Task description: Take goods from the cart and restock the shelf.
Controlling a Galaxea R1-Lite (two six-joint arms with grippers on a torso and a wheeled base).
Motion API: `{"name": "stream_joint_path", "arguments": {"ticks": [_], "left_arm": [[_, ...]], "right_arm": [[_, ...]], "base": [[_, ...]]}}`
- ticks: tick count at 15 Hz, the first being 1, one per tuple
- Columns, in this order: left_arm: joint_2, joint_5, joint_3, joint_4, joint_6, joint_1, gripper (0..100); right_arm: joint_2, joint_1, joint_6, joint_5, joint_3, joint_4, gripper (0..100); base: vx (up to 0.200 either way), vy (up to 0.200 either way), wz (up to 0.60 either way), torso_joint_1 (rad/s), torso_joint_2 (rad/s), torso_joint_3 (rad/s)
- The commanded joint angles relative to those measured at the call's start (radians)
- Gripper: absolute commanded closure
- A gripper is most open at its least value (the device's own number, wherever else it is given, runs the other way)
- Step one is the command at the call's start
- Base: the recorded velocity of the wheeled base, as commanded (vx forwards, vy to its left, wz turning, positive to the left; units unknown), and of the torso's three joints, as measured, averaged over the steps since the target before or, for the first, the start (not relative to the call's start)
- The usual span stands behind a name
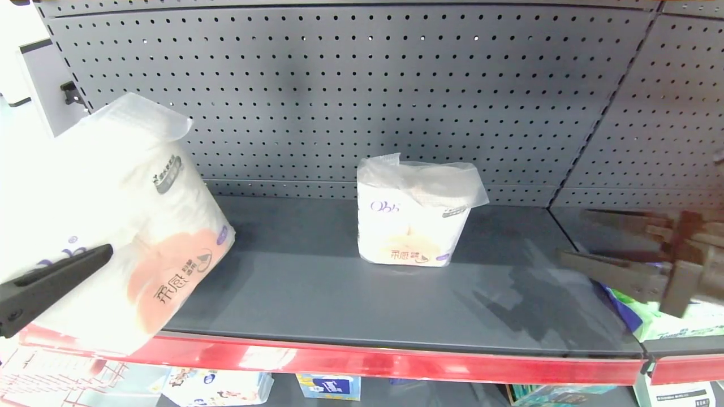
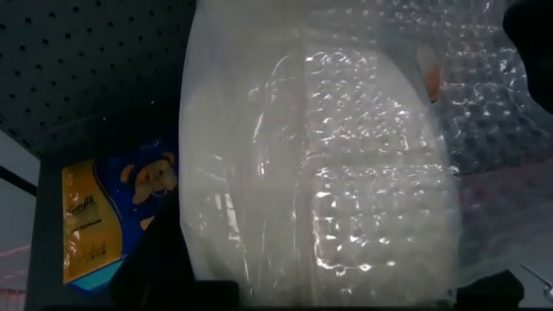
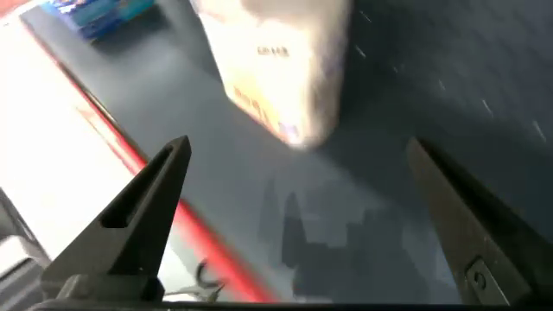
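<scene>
L gripper [image 1: 93,257] clamped on tissue pack [image 1: 130,226], held tilted to left of the standing pack [image 1: 410,226], over shelf [image 1: 317,299] front edge, prob to set it alongside. R gripper [image 1: 572,236] right of standing pack, jaws wide apart, empty, moving in toward that pack

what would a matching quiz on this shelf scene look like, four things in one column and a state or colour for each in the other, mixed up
Things:
1. near tissue pack
2. far tissue pack
3. right gripper
4. front strip

States:
a. red
b. open, over the right end of the shelf
c. upright on the shelf, mid-width
d. tilted, at the shelf's left end

Pairs: 1-d, 2-c, 3-b, 4-a
</scene>
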Motion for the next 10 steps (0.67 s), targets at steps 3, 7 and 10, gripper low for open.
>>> {"name": "stream_joint_path", "arguments": {"ticks": [3, 7, 10], "left_arm": [[0.027, -0.005, 0.002, -0.001, -0.008, 0.001, 100], [0.027, -0.001, 0.002, -0.001, -0.019, 0.002, 100], [0.034, -0.001, -0.001, -0.001, -0.017, 0.002, 100]], "right_arm": [[0.393, 0.015, -0.072, 0.17, -0.13, -0.178, 0], [0.493, 0.041, -0.075, 0.216, -0.236, -0.18, 0], [0.545, 0.043, -0.119, 0.234, -0.27, -0.182, 0]], "base": [[0.0, 0.0, 0.0, 0.0, 0.0, 0.0], [0.0, 0.0, 0.0, 0.0, 0.0, 0.0], [0.0, 0.0, 0.0, 0.0, 0.0, 0.0]]}}
